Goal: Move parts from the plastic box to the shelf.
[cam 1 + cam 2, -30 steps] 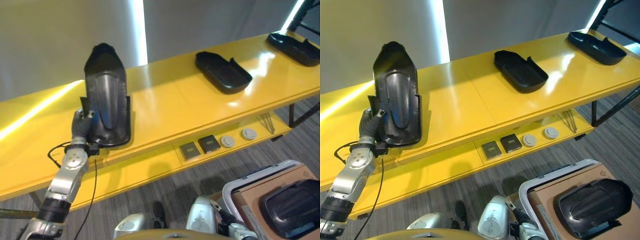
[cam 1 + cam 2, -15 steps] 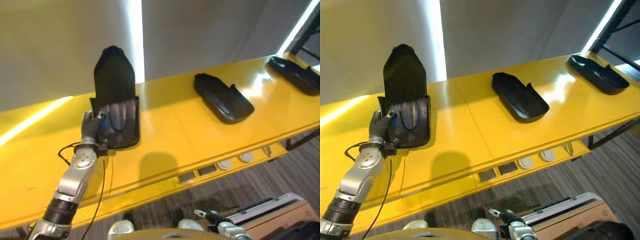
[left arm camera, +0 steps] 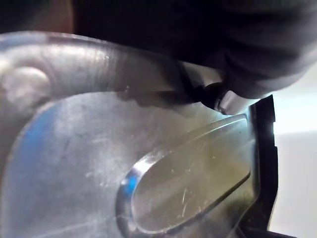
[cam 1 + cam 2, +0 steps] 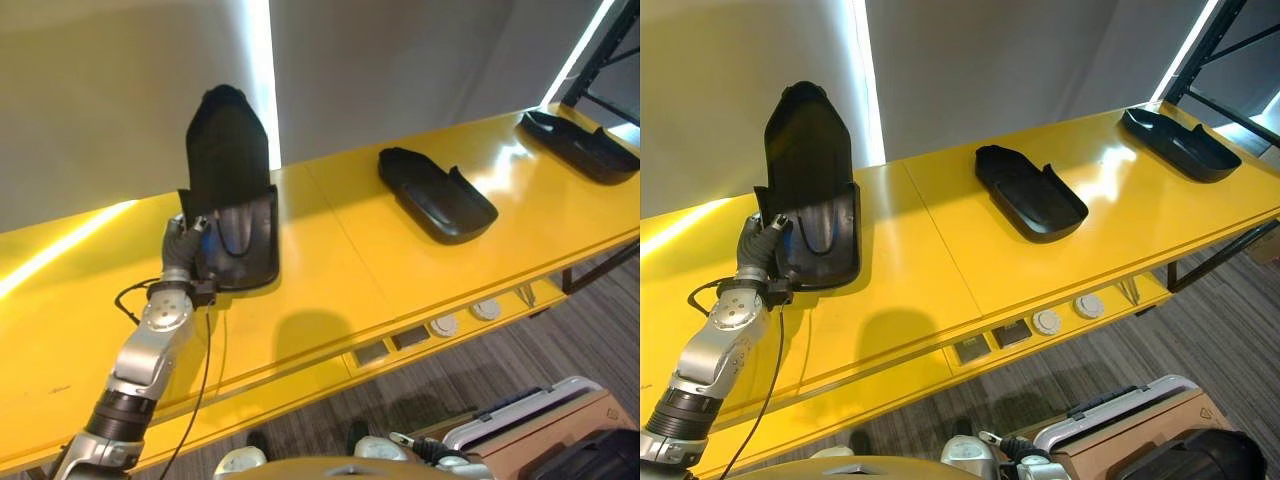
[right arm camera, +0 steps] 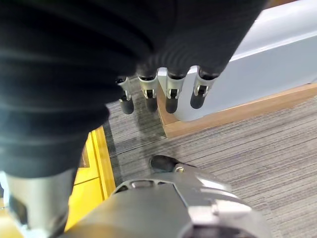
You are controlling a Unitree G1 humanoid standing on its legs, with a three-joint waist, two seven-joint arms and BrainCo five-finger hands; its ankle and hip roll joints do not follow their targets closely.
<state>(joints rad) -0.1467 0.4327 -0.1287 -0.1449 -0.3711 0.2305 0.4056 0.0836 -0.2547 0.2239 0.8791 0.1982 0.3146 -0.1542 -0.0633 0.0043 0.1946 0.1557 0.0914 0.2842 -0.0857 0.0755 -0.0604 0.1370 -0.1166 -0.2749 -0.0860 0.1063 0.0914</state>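
The left hand (image 4: 183, 243) grips the black part (image 4: 228, 190) at its lower edge, above the shelf (image 4: 330, 250); it looks stiff, light and smooth. The right hand (image 5: 163, 89) hangs relaxed, holding nothing.

left hand (image 4: 183, 247) fingers partly hidden behind the held black part (image 4: 228, 190), plastic box (image 4: 1118, 432) cut off at the frame edge

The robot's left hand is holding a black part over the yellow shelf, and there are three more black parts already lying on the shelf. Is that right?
Not quite. Two black parts lie on the yellow shelf, not three, as the right eye view shows. The left hand does hold the black part over it.
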